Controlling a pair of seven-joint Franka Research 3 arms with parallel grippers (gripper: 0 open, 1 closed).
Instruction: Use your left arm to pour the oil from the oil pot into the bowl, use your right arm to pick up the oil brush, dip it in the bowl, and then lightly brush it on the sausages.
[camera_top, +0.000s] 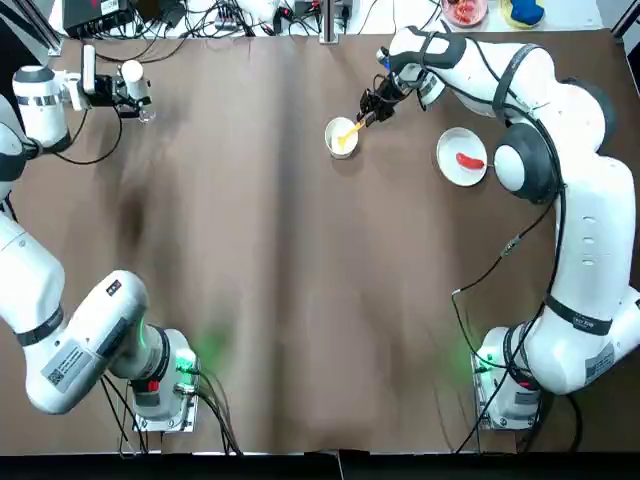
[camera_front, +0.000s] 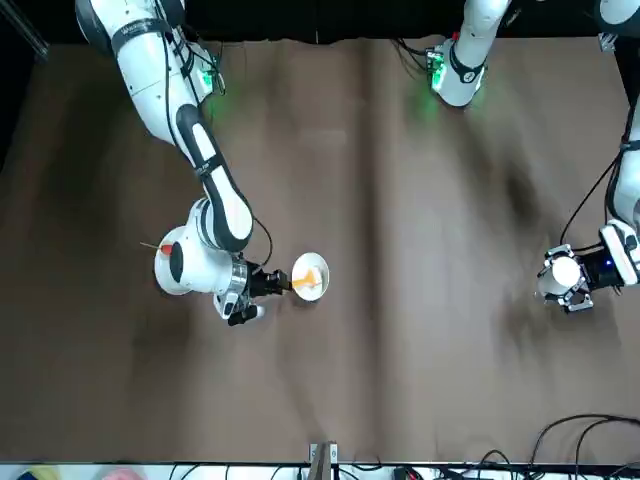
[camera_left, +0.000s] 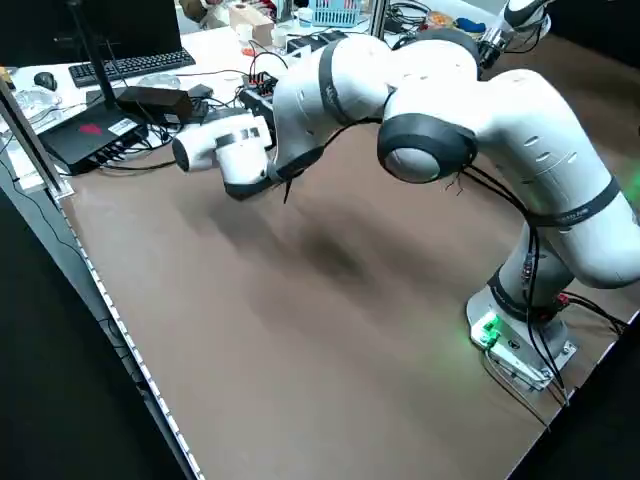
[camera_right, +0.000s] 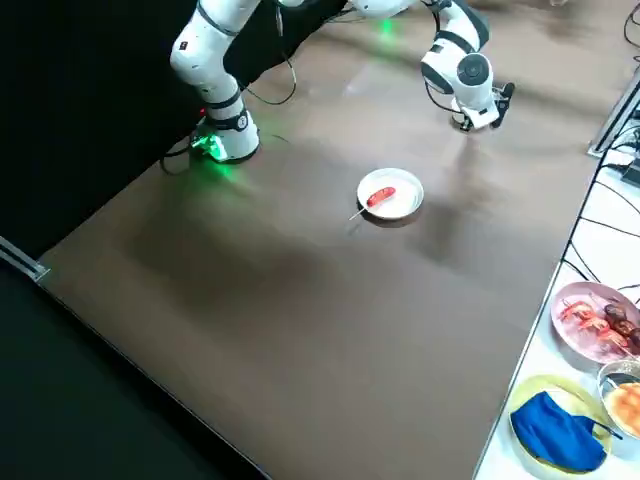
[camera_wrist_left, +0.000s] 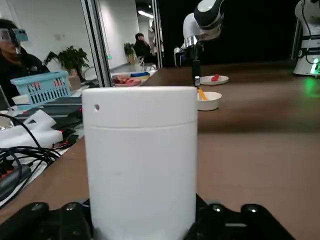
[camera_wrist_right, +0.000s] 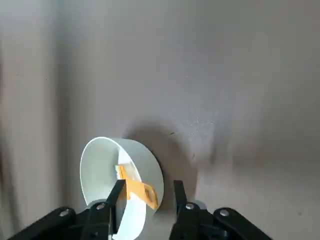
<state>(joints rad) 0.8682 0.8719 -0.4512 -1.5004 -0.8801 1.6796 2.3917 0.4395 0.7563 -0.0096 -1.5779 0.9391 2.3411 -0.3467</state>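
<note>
Brush (camera_wrist_right: 137, 189) slanted in the bowl (camera_wrist_right: 151, 161), bristles inside, handle propped over the rim, presumably to keep its end up for gripping. Bowl upright on the tabletop (camera_top: 400, 330), towards the far edge, around midway between the side edges. Right gripper (camera_wrist_right: 150, 184) over the bowl, with fingers set wide either side of the handle, not clamped on it. In this pose, probably ready to close. Left gripper (camera_wrist_left: 140, 217) raised near the far left corner of the tabletop, fingers pressed on both sides of the oil pot (camera_wrist_left: 140, 160), well apart from the bowl, likely to leave room for brushing. Impossible to tell whether oil lies in the bowl.

Sausage (camera_right: 381, 196) on the plate (camera_right: 406, 195), right of the bowl and also towards the far edge, stick (camera_right: 357, 213) poking past the rim: within easy reach for the right arm. Next, best to pinch the handle squarely, wet the bristles and lift straight. With a loose grip, liable to twist the brush or tip the light bowl.
</note>
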